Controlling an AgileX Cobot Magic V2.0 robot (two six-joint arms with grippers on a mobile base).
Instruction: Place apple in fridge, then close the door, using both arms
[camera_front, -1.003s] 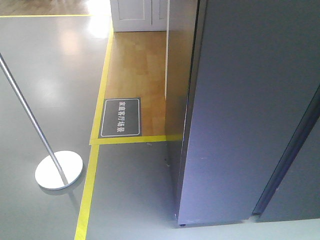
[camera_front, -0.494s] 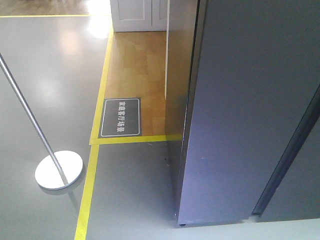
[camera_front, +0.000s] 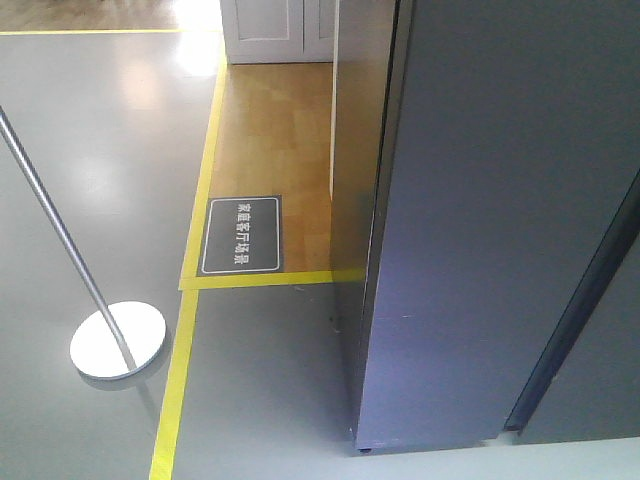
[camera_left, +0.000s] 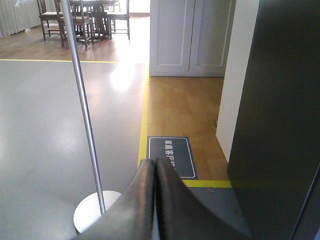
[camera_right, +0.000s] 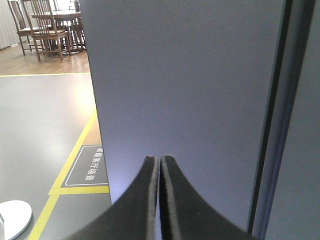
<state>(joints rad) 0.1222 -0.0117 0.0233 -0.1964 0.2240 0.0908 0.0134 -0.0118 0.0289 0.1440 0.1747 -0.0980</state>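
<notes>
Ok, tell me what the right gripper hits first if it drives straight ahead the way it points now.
Most likely the fridge door. The right gripper, fingers pressed together and empty, aims squarely at that grey-blue panel, which fills the wrist view with nothing in between. How far off it is, I cannot judge.

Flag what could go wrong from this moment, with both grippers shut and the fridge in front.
1. No apple shows in any view, and both the left gripper and right gripper are shut and empty, so the placing step may lack its object.
2. The right gripper faces the dark door head-on; advancing could ram the panel.
3. The stanchion pole stands near the left gripper; a sideways swing might hit it.
</notes>
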